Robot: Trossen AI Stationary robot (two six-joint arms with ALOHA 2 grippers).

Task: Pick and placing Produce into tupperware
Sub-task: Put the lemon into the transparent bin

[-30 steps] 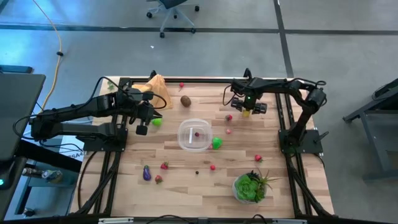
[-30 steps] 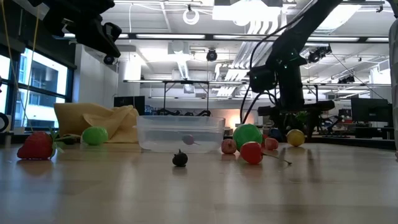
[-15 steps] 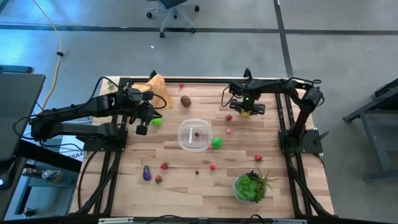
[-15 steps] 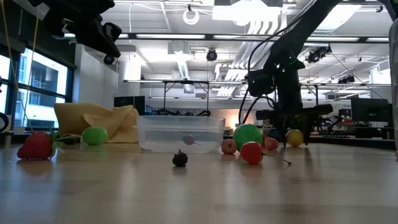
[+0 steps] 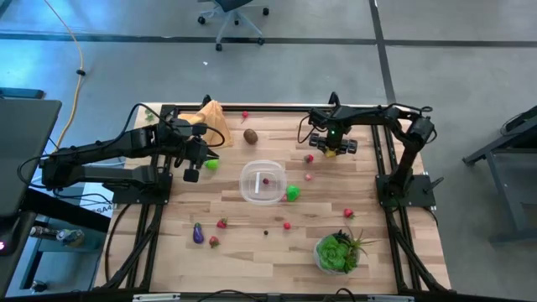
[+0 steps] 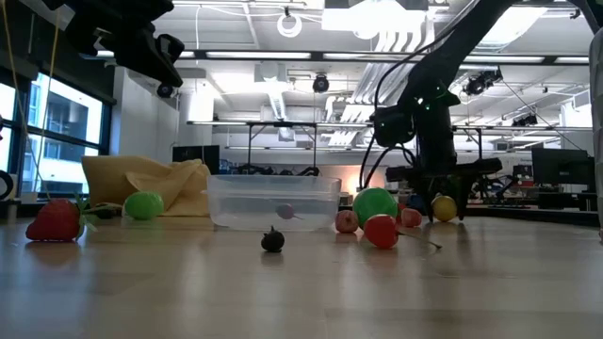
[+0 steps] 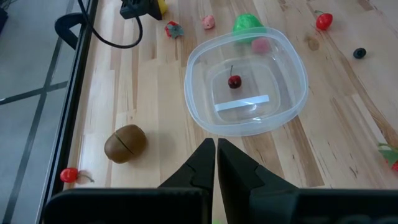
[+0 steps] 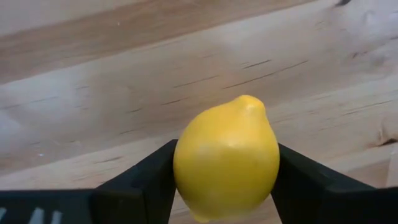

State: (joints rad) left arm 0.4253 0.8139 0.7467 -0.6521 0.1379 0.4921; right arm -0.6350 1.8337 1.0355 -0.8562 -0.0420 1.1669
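A yellow lemon (image 8: 227,163) lies on the far right part of the table, between the fingers of my right gripper (image 5: 333,149), which points straight down and is shut on it. The clear round tupperware (image 5: 262,182) stands at mid-table with one red cherry (image 7: 234,81) inside. My left gripper (image 7: 216,144) hangs shut above the table, left of the tupperware, holding nothing. Loose produce lies around: a kiwi (image 5: 250,136), two limes (image 5: 292,193) (image 5: 211,164), an eggplant (image 5: 198,234) and red berries (image 5: 222,223). My right gripper pinches the lemon's two rounded sides (image 8: 186,163) between its two fingers (image 8: 140,186), coming from above and pointing down. The lemon's pointed tip (image 8: 249,102) sticks out past the fingers. The lemon (image 6: 443,207) sits at table height; whether it is lifted clear I cannot tell.
A leafy green plant (image 5: 337,252) stands at the near right. An orange-tan cloth (image 5: 214,122) lies at the far left. A red berry (image 5: 309,158) and a pink piece (image 5: 308,176) lie between the lemon and the tupperware. Bare wood shows along the near edge.
My right gripper's fingers have drawn in from wide open onto the lemon's sides while the gripper stayed above it. The lemon has kept its place.
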